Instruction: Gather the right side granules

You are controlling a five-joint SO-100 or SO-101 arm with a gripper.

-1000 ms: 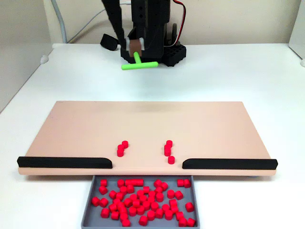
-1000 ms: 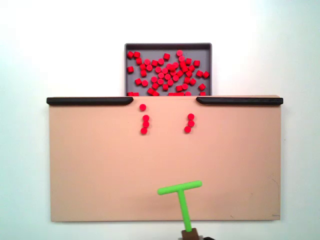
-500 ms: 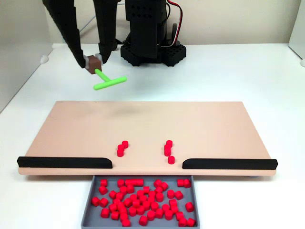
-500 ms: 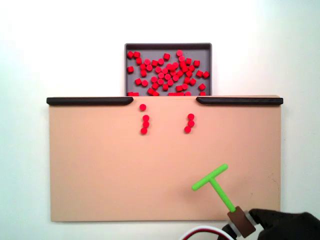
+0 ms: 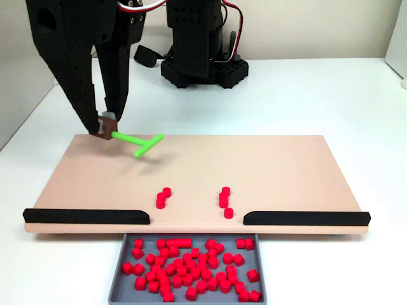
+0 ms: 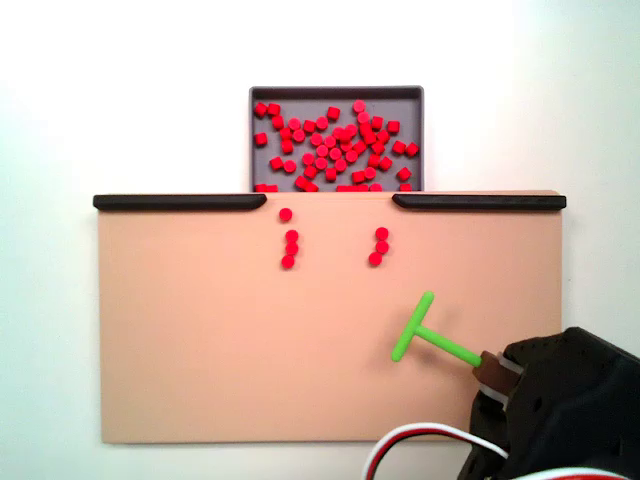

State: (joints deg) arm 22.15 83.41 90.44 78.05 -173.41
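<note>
Black gripper [image 5: 105, 127] is clamping its two fingers on the brown block end of the green T-shaped stick [image 5: 138, 141], over the far left corner of the tan board [image 5: 267, 165] in a fixed view. In another fixed view, looking down, the gripper [image 6: 497, 368] is sitting at the lower right of the board [image 6: 200, 350], stick [image 6: 430, 340] pointing left and slightly up, crossbar at the free end. Stick is looking close to the board surface with a shadow under it; contact cannot be told.

Two small groups of red granules are lying on the board near the gap between the two black rails [image 5: 86, 216]. Seen from the low front view, the right side granules [image 5: 225, 201] number four, stacked in a short line, and the left group [image 5: 163, 197] three. In the top-down view these sides flip: the four-pellet line [image 6: 288, 240] is on the left, the three-pellet group [image 6: 379, 246] on the right, nearer the stick. Stick is well apart from both groups.

Grey tray [image 5: 121, 267] is sitting just past the board edge below the gap, holding many red pellets [image 5: 191, 262]. Arm base [image 5: 200, 44] is standing on the white table [image 5: 331, 95] behind the board.
</note>
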